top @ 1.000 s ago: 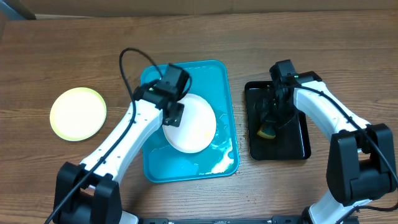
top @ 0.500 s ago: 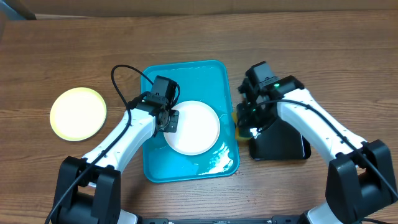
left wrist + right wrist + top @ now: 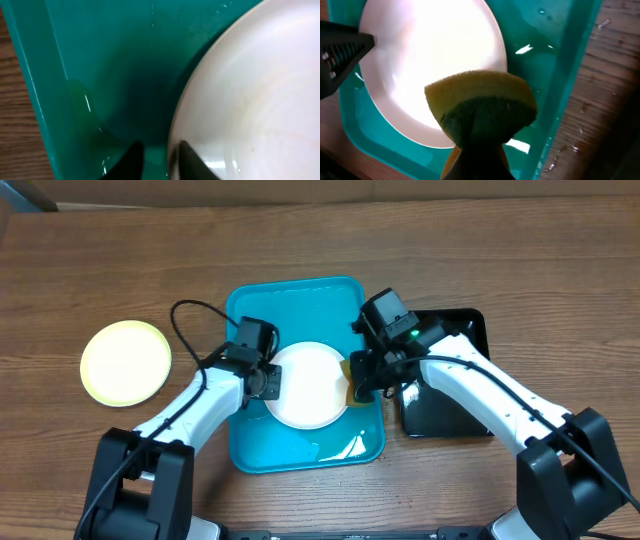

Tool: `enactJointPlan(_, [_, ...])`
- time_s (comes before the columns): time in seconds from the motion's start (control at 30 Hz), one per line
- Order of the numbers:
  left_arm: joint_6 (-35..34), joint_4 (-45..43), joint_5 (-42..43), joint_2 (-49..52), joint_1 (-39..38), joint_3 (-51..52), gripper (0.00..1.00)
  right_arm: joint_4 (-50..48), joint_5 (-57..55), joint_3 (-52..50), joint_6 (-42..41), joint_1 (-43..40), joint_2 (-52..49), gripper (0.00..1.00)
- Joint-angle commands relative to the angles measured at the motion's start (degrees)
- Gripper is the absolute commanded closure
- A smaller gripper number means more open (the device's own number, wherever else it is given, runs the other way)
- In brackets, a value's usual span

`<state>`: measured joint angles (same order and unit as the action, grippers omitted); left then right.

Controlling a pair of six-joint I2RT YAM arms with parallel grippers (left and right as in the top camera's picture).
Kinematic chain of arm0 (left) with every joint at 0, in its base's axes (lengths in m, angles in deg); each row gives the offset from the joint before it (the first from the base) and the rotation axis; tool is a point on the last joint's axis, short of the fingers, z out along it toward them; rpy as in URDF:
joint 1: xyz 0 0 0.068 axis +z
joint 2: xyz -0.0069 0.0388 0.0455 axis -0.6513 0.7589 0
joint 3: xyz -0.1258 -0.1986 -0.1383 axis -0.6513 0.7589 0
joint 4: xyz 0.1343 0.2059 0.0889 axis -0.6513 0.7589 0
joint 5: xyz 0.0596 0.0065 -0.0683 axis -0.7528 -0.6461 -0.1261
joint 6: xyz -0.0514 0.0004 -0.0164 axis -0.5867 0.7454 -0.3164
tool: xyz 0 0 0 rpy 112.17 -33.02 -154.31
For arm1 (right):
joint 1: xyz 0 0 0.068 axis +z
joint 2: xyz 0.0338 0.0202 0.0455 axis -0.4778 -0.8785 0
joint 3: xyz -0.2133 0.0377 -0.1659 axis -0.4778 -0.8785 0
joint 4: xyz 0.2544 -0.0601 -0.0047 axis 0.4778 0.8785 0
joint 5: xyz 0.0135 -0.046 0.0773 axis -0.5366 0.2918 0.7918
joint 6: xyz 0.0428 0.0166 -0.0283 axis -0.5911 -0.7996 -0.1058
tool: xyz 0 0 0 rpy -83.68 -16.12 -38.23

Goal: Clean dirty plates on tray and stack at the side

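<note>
A white plate (image 3: 308, 384) lies in the turquoise tray (image 3: 300, 292). My left gripper (image 3: 265, 380) is closing on the plate's left rim; in the left wrist view one finger is over and one under the rim (image 3: 155, 160) of the plate (image 3: 250, 90). My right gripper (image 3: 362, 377) is shut on a yellow-and-green sponge (image 3: 480, 107) held at the plate's right edge (image 3: 430, 60), over the tray (image 3: 560, 75). A pale yellow-green plate (image 3: 125, 362) lies on the table at the left. A second white plate is not in view.
A glossy black tray (image 3: 450, 405) stands right of the turquoise tray, partly under my right arm. Water pools in the turquoise tray's front part (image 3: 345, 442). The wooden table (image 3: 120, 260) surrounds everything.
My right gripper carried the sponge left from the black tray to the white plate's right edge. My left gripper shifted down.
</note>
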<state>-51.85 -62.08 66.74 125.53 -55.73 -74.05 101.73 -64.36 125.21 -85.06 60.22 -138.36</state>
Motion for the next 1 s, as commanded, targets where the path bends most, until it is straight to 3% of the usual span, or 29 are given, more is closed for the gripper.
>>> enactJointPlan(0.0, [-0.7,-0.9,5.3,0.6,2.7,1.1,0.90,-1.6,-0.5,1.4,-1.3,1.3,1.4,0.96])
enactJointPlan(0.03, [-0.7,-1.2,6.5,0.6,3.1,1.2,0.95,-2.0,-1.5,1.4,-2.1,1.5,1.4,0.96])
enactJointPlan(0.4, [3.4,-1.3,14.8,3.3,4.8,1.3,0.96,-7.5,-2.6,1.2,-3.5,5.7,0.8,0.96])
enactJointPlan(0.97, [0.0,-0.5,14.8,4.4,8.4,1.3,0.96,-10.5,-13.3,1.2,-9.8,10.7,-14.4,0.96])
